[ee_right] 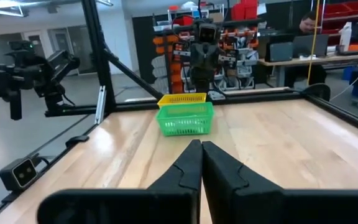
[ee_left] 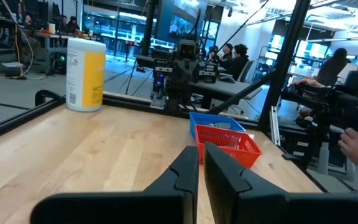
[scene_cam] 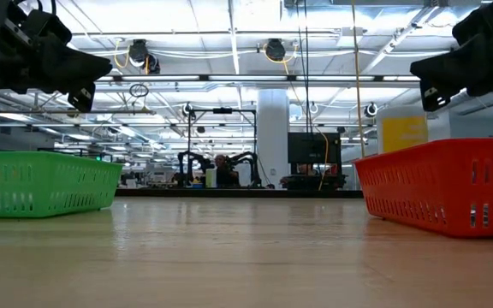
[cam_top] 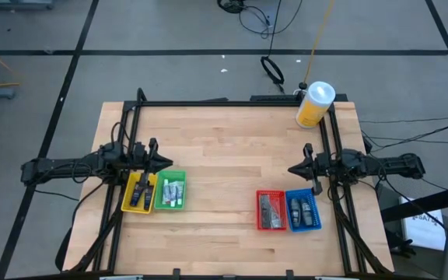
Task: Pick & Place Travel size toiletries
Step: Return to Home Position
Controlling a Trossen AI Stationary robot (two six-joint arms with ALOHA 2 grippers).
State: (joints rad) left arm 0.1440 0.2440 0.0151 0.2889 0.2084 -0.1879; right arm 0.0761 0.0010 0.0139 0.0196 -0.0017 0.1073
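**Q:** Entry one, the travel size toiletries (cam_top: 171, 191): where are they recorded?

**A:** Four lots are listed, each inside a bin on the table (cam_top: 224, 140). Positions are taken from the yellow canister (cam_top: 315, 103). The red bin (cam_top: 271, 228) and the blue bin (cam_top: 303, 228) are set touching, side by side, on the canister's side of the table, toward the front edge. Dark pieces are held in both. The yellow bin (cam_top: 138, 210) and the green bin (cam_top: 171, 208), also touching, are placed well apart from the canister, across the table. Dark blue pieces are kept in the yellow one and pale tubes in the green. One pair of bins lies within each arm's reach, which is judged to be why they are set out this way.

**Q:** Entry two, the claws?

**A:** The right gripper (cam_top: 292, 168) is held above bare boards, near the canister and on its front side. Its fingers are pressed together and nothing is carried. The left gripper (cam_top: 168, 161) is held far across from the canister, over the far rims of the yellow and green bins. Its fingers are drawn together with a sliver between, and it too is empty. Both are raised and pointed inward. This is judged a parked pose with the sorting done.
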